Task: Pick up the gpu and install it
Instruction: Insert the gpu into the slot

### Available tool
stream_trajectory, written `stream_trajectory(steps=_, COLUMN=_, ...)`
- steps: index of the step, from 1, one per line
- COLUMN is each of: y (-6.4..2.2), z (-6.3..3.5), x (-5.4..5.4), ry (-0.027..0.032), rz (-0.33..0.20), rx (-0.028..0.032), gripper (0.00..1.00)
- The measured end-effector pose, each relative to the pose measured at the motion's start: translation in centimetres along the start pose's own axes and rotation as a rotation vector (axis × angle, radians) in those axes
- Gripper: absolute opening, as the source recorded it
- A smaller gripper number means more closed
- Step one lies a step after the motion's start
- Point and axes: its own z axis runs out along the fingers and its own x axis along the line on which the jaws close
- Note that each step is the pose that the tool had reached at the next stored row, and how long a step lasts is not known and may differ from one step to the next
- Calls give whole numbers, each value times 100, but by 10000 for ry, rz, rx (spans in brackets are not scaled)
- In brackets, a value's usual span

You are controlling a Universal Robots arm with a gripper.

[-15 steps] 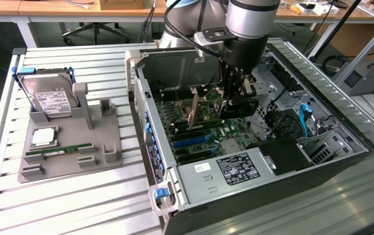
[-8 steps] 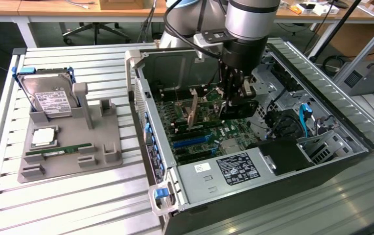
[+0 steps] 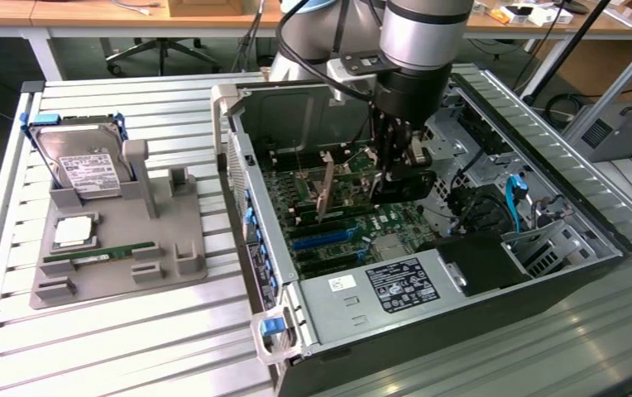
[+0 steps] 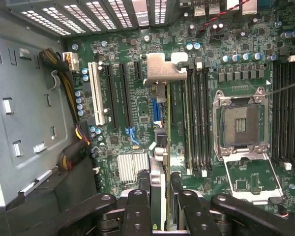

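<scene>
The gpu stands on edge over the motherboard inside the open computer case. Its silver bracket points toward the vented rear wall. In the exterior view the gpu appears as a thin upright card beside the arm. My gripper reaches down into the case and is shut on the gpu's end opposite the bracket, with one finger on each face. The card's lower edge lies along a slot line between the black expansion slots and the memory slots; how deep it sits I cannot tell.
An open CPU socket lies beside the memory slots, and cable bundles run along the case wall. Outside the case, a grey fixture holds a hard drive, a CPU and a green RAM stick.
</scene>
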Motion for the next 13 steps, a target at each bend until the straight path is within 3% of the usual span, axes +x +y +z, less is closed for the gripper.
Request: stream_trajectory(steps=13, y=5, z=35, x=52, ry=2, rz=0, rx=0, gripper=27)
